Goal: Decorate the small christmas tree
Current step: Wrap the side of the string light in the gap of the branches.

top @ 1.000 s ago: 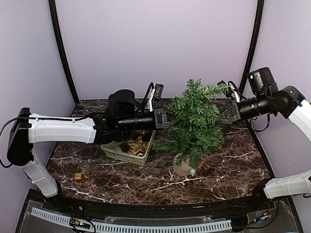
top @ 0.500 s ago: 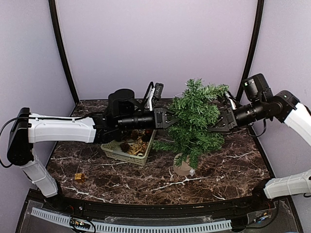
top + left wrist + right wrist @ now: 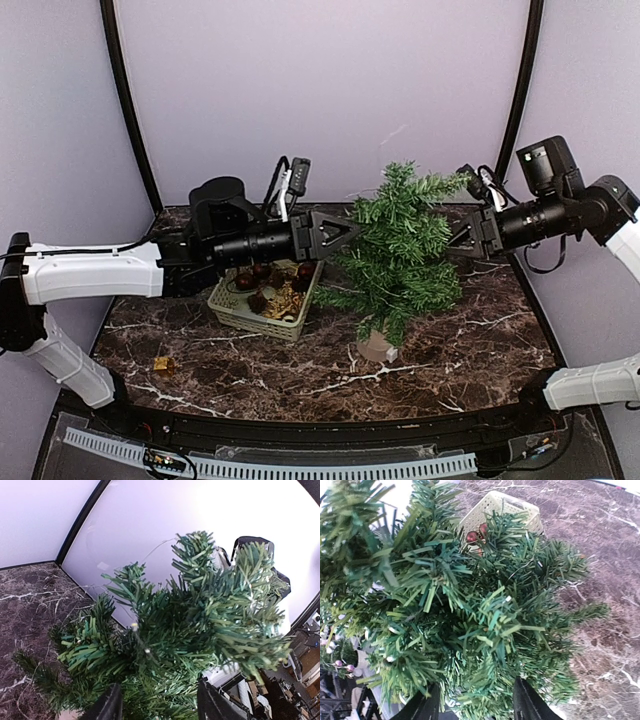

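Marble table (image 3: 300,372) | left arm (image 3: 250,243), right arm (image 3: 535,218) level, flanking small christmas tree (image 3: 400,250) | jaws parted, empty

Pale lilac walls (image 3: 320,90) enclose a dark marble table (image 3: 250,370)

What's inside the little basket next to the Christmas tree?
The basket holds dark red balls and some gold bits. Whatever lies under them is covered, and the left arm hides the basket's far edge.
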